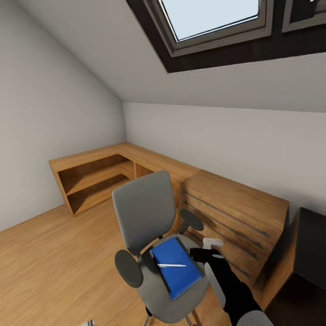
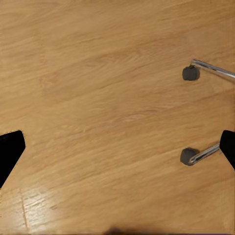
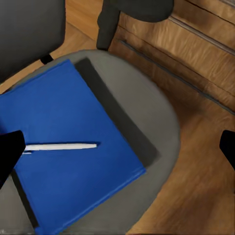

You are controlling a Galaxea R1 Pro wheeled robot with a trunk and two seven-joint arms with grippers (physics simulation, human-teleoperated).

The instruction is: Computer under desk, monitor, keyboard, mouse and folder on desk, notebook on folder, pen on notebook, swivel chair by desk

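The grey swivel chair (image 1: 145, 213) stands on the wood floor in front of a light-wood chest. On its seat (image 3: 156, 112) lies a blue notebook (image 1: 175, 266) (image 3: 63, 147) with the white pen (image 1: 171, 265) (image 3: 61, 146) across it. Under the notebook a dark folder (image 3: 120, 122) sticks out along one edge. My right gripper (image 1: 198, 253) (image 3: 117, 149) hovers open just above the seat's right side, with nothing between its fingers. My left gripper (image 2: 117, 147) is open over bare floor, near two chrome chair legs with casters (image 2: 190, 73). A black desk (image 1: 312, 244) shows at the right edge.
A light-wood chest of drawers (image 1: 235, 213) stands close behind the chair at the right. A low wooden shelf unit (image 1: 90, 176) runs along the far corner walls. The sloped ceiling holds a skylight (image 1: 213, 18). Open wood floor (image 1: 54, 262) lies to the left.
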